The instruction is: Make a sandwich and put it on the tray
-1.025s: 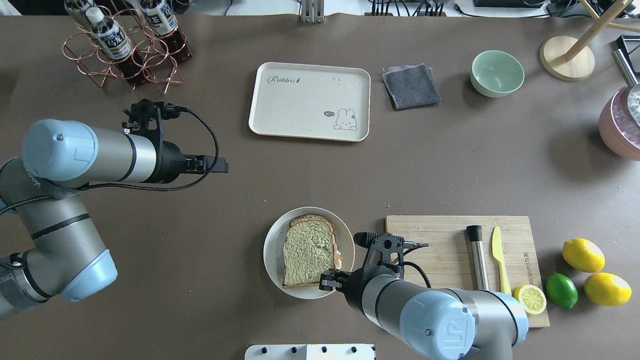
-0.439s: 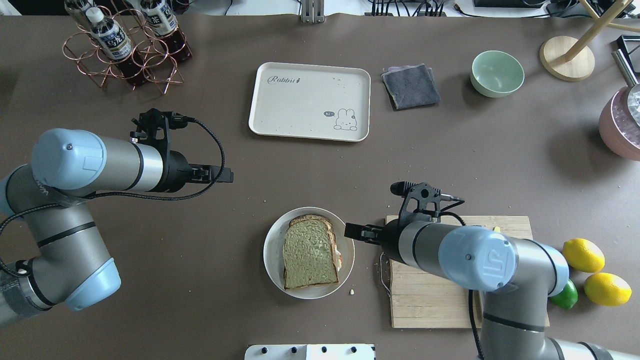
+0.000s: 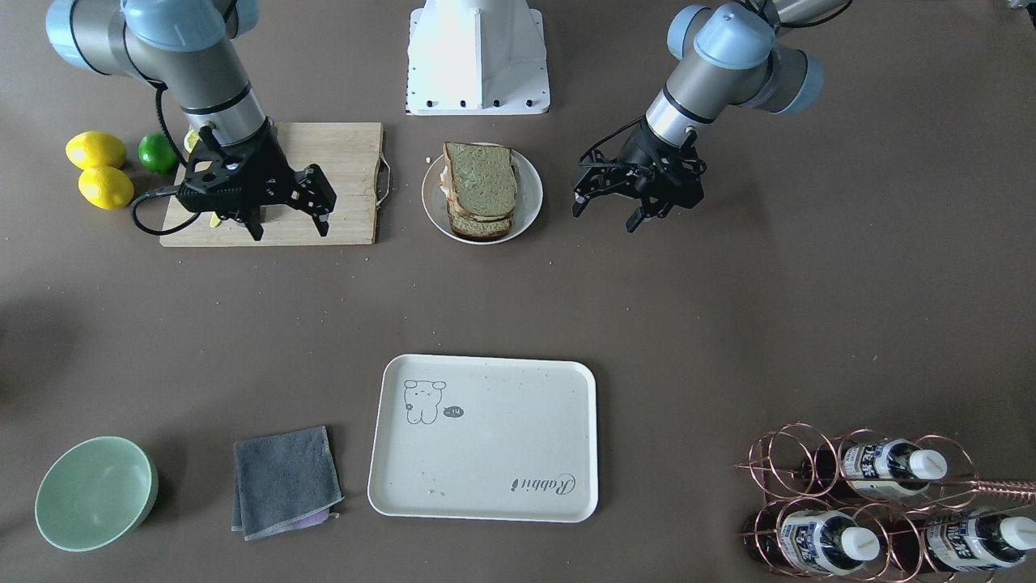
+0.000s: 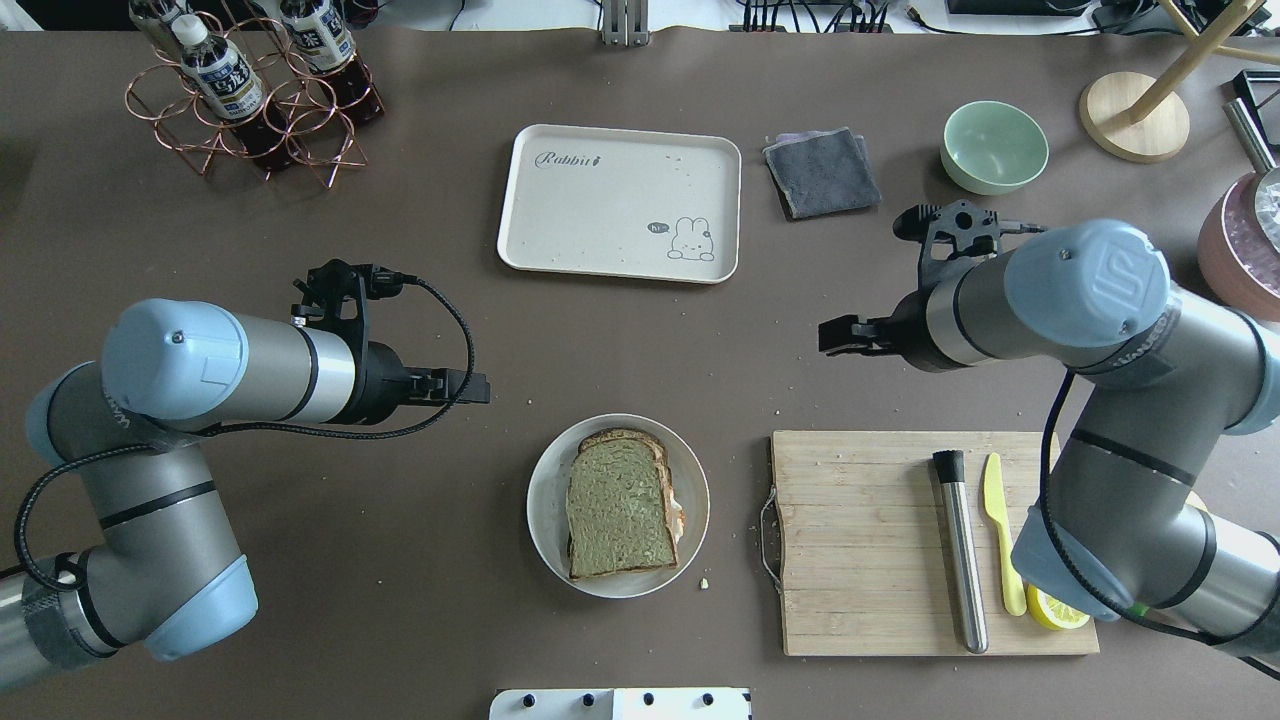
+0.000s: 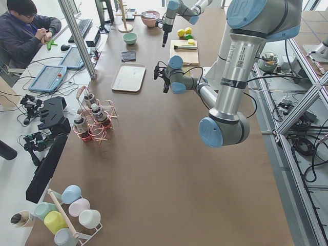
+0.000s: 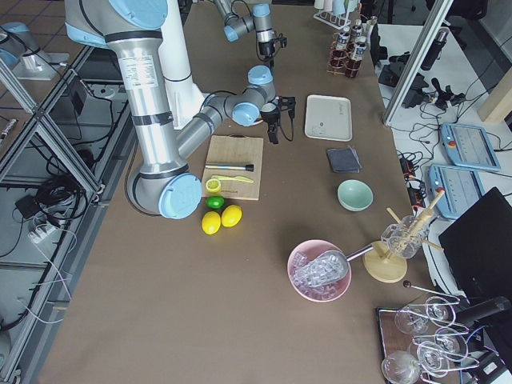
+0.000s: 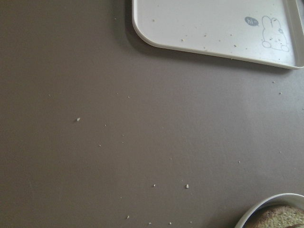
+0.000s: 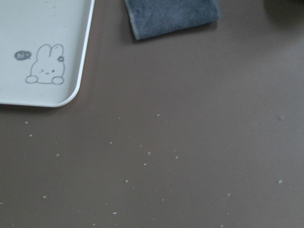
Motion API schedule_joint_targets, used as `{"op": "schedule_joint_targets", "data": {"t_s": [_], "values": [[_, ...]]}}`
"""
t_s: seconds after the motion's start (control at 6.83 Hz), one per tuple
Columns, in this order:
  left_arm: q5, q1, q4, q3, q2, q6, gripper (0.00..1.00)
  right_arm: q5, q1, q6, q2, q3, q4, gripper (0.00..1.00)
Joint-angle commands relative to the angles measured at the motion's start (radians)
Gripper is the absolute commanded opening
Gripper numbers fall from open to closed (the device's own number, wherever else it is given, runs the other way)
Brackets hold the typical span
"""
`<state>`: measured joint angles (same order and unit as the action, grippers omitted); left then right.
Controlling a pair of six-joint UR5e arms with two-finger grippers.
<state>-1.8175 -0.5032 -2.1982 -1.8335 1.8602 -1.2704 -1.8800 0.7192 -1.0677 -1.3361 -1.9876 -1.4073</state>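
Note:
The sandwich [image 4: 620, 505] lies on a round white plate [image 4: 545, 500]: two greenish-tan bread slices stacked, with a bit of white egg and orange yolk [image 4: 678, 518] showing at its right edge. It also shows in the front view [image 3: 479, 182]. The cream tray [image 4: 600, 220] lies further back with only crumbs on it, and also shows in the front view [image 3: 502, 453]. My left gripper [image 4: 475, 388] hovers open left of the plate, also seen in the front view [image 3: 605, 217]. My right gripper [image 4: 828, 335] is open and empty beyond the cutting board, also seen in the front view [image 3: 291, 231].
A wooden cutting board [image 4: 860, 540] right of the plate holds a steel rod [image 4: 960, 550], a yellow knife [image 4: 1000, 530] and a lemon half [image 4: 1060, 608]. A grey cloth [image 4: 822, 172] and a green bowl [image 4: 994, 147] lie right of the tray. A bottle rack [image 4: 250, 90] stands far left.
My right gripper has pulled away from the plate's near right edge, up and back to beyond the cutting board. My left gripper has moved nearer the plate. The sandwich stays on the plate.

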Motion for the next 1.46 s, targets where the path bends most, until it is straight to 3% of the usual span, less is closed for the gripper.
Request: {"op": "schedule_joint_targets", "data": {"t_s": [0.0, 0.29, 0.59, 0.73, 0.88, 1.03, 1.32], "values": [[0.052, 0.087, 0.000, -0.001, 0.005, -0.059, 0.98, -0.149, 0.275, 0.440, -0.084, 0.000, -0.113, 1.00], [0.117, 0.144, 0.000, -0.003, 0.005, -0.098, 0.98, -0.287, 0.521, 0.810, -0.213, 0.019, -0.116, 1.00], [0.150, 0.189, 0.000, 0.000, 0.007, -0.132, 0.93, -0.384, 0.675, 1.042, -0.290, 0.023, -0.186, 1.00], [0.173, 0.216, 0.000, 0.002, 0.016, -0.153, 0.81, -0.404, 0.716, 1.080, -0.326, 0.027, -0.188, 1.00], [0.175, 0.228, 0.001, 0.008, 0.036, -0.164, 0.58, -0.400, 0.733, 1.130, -0.360, 0.033, -0.182, 1.00], [0.175, 0.236, 0.001, 0.014, 0.040, -0.164, 0.41, -0.398, 0.750, 1.167, -0.374, 0.041, -0.180, 1.00], [0.175, 0.244, 0.001, 0.031, 0.050, -0.164, 0.40, -0.401, 0.758, 1.167, -0.373, 0.053, -0.179, 1.00]]}}
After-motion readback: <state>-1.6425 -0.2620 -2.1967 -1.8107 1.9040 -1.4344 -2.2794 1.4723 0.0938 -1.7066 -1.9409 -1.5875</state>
